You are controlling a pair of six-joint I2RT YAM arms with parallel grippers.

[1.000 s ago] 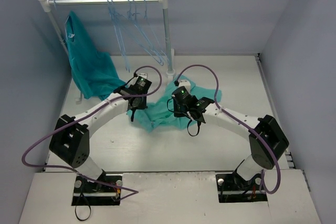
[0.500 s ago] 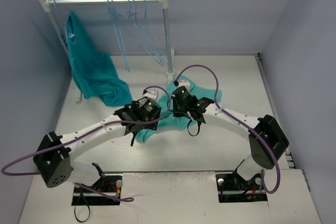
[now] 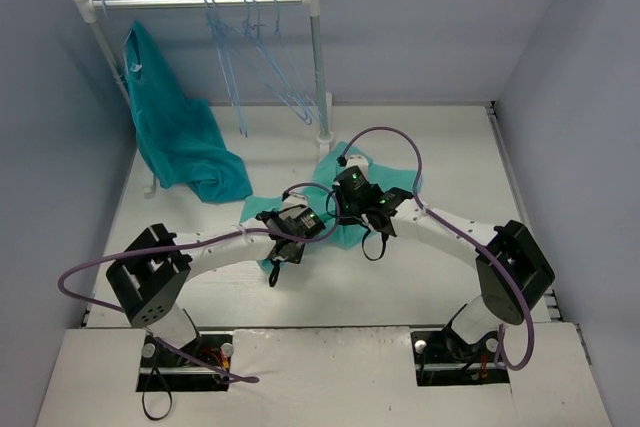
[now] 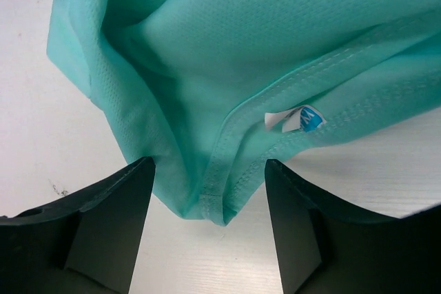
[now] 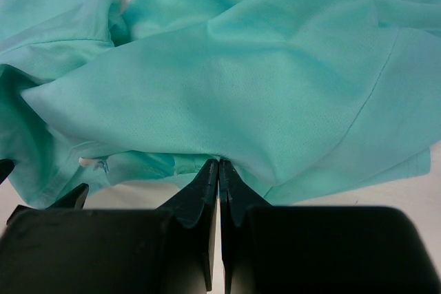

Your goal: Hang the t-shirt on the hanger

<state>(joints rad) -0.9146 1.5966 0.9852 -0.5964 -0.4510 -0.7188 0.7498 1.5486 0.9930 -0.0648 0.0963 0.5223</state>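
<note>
The t-shirt [image 3: 258,212] lies crumpled on the table [image 3: 450,147] at mid-field, between the two arms and well apart from the hanger [image 3: 283,82], so the job is at an early stage: cloth must be sorted before any wire goes in. The right claw [image 5: 219,170] is clenched on a fold at the cloth's near edge, prob. to pin or lift that side so the rest can be worked. The left claw [image 4: 207,218] is released, its fingers standing either side of the stitched collar [image 4: 227,142] where it bunches to a point – a sensible spot, since the neck opening is what the hanger has to pass through. The small white tag [image 4: 293,118] just beside it marks the inside of the neck. As for the setting: the table is white and flat w/ a few faint specks, boxed in by plain pale grey-blue walls [image 3: 450,17]. At the back stands a white-and-metal rail [image 3: 200,2] – a darker turquoise garment [image 3: 170,127] drapes from its left end, the hanger hooked on w/ several alike.
</note>
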